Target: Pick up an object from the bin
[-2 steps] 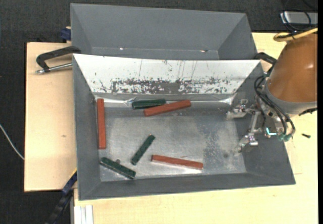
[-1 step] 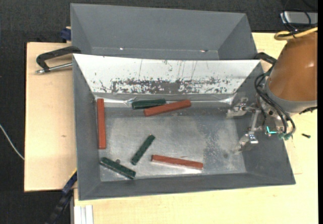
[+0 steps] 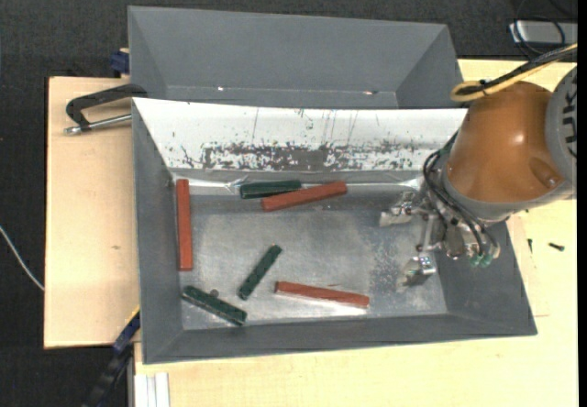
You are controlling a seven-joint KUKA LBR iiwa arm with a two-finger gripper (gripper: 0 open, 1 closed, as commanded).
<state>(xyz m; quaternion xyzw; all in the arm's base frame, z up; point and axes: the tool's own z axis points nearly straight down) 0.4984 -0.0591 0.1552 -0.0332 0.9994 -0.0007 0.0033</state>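
My gripper (image 3: 409, 244) hangs low over the right part of the bin floor, its two fingers spread open and nothing between them. The nearest loose thing is a long red stick (image 3: 322, 295) lying flat near the front wall, just left of the lower fingertip (image 3: 418, 271) and apart from it. Another red stick (image 3: 304, 197) lies along the back wall, left of the upper fingertip (image 3: 396, 214). A dark green stick (image 3: 271, 188) rests beside it, touching its left end.
A short green stick (image 3: 260, 271) lies slanted mid-floor. Another green stick (image 3: 214, 304) sits in the front left corner. A red stick (image 3: 184, 224) runs along the left wall. Bare floor lies under and around the gripper; the right wall is close behind it.
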